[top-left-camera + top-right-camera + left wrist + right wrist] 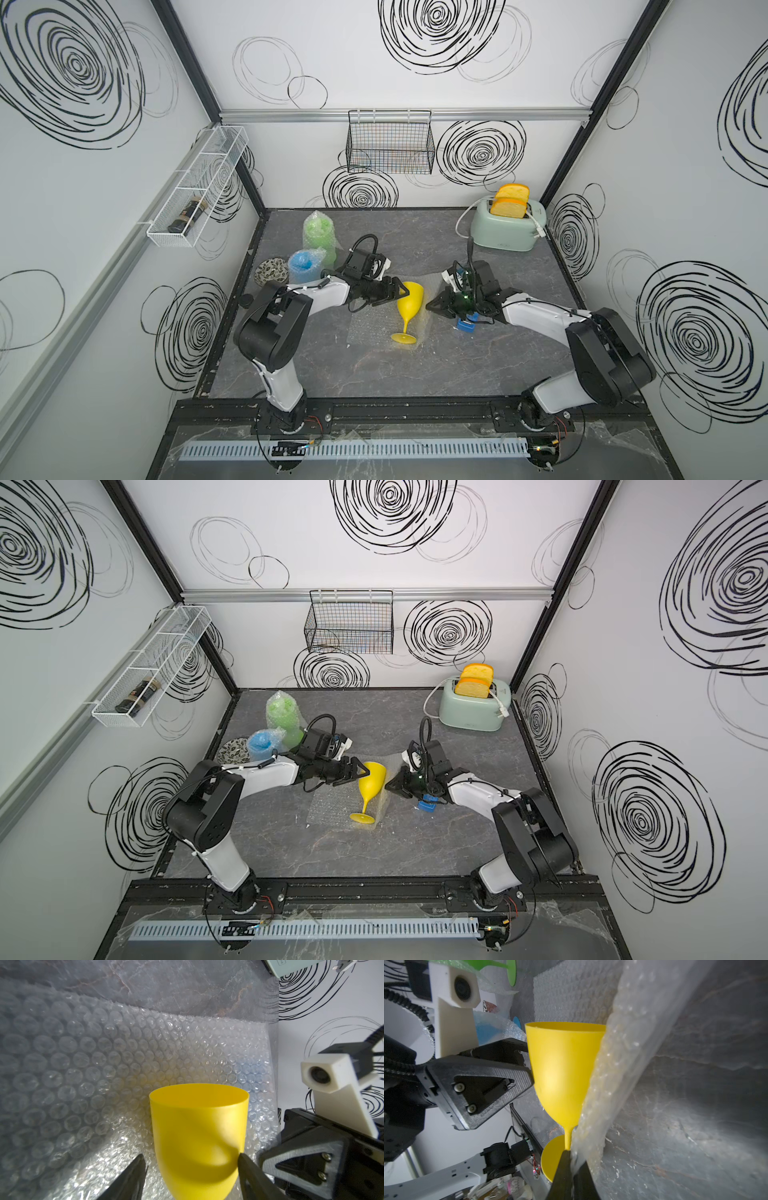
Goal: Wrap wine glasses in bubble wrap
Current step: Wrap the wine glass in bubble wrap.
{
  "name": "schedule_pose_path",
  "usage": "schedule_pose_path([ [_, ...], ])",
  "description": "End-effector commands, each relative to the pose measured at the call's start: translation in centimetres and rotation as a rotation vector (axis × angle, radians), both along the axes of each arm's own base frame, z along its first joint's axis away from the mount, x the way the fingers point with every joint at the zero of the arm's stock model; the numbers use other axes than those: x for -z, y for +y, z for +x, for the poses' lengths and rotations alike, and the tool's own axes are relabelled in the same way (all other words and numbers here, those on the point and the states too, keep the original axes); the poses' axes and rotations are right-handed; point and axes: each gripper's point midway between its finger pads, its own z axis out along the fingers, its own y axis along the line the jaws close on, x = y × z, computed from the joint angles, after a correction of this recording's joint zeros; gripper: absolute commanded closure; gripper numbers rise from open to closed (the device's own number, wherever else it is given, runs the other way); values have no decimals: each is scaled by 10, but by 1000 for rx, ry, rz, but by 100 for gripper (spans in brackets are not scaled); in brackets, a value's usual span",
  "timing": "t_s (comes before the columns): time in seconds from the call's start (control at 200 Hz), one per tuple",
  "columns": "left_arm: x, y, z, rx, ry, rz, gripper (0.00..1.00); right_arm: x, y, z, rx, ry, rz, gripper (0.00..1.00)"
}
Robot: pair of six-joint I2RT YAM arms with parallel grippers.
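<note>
**Entry: yellow goblet (pixel 409 299), third of three**

- **Location:** centre of the table (pixel 415 374). It lies on its side, or nearly so, on a flat bubble wrap sheet (pixel 368 328), with its foot toward the robot and its mouth toward the back wall.
- **Condition:** bare, with no film around it yet.
- **Left gripper (pixel 401 291):** the jaws are spread and straddle the bowl.
  - In the left wrist view one finger (pixel 249 1174) touches the bowl wall, and the other shows a thin gap.
  - Whether it truly clamps the bowl is hard to tell from that angle.
  - Judged purpose: a brace, so the round bowl cannot roll off as the film comes over it.
- **Right gripper (pixel 571 1159):** the jaws are pressed together, pinching the sheet's edge beside the stem.
  - From the pinch the film stands up as a flap against the goblet's right side.
  - Judged purpose: to carry that edge over the bowl as the first fold.
- **Green goblet (pixel 318 235) and blue goblet (pixel 305 266):** both stand at the back left, close together, each sheathed in bubble film. They appear finished and set aside, clear of the work area.
- **Blue tape dispenser (pixel 467 326):** on the table under the right arm, just beside the sheet. It is likely kept there for sealing.
- **Stage, as judged:** the last goblet, with its wrap only beginning.
</note>
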Motion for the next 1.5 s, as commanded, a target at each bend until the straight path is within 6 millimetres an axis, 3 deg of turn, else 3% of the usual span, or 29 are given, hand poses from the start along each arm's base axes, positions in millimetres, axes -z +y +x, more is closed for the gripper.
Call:
schedule_pose_path([
  [0.0, 6, 5, 1, -12, 6, 35, 27, -8, 0, 0, 5, -21, -15, 100],
  [0.17, -7, 2, 0, -5, -9, -3, 22, -15, 12, 4, -28, -58, -11, 100],
  [0.3, -33, 2, 3, 7, -62, -38, 15, -15, 26, 6, -82, -70, -24, 100],
  [0.53, -47, -5, 2, 40, -86, -93, 10, -13, 45, 9, -144, -85, -46, 98],
  [0.981, -26, -14, 4, 83, -58, -37, 16, -12, 69, 9, -215, -109, -35, 79],
  [1.211, -13, -10, 4, 69, -46, 2, 21, -11, 73, 8, -232, -117, -34, 77],
  [1.396, 3, -5, 6, 54, -34, 47, 33, -15, 72, 7, -234, -130, -32, 73],
  [1.496, 3, 0, 10, 40, -30, 55, 37, -31, 67, 4, -239, -163, -33, 69],
])
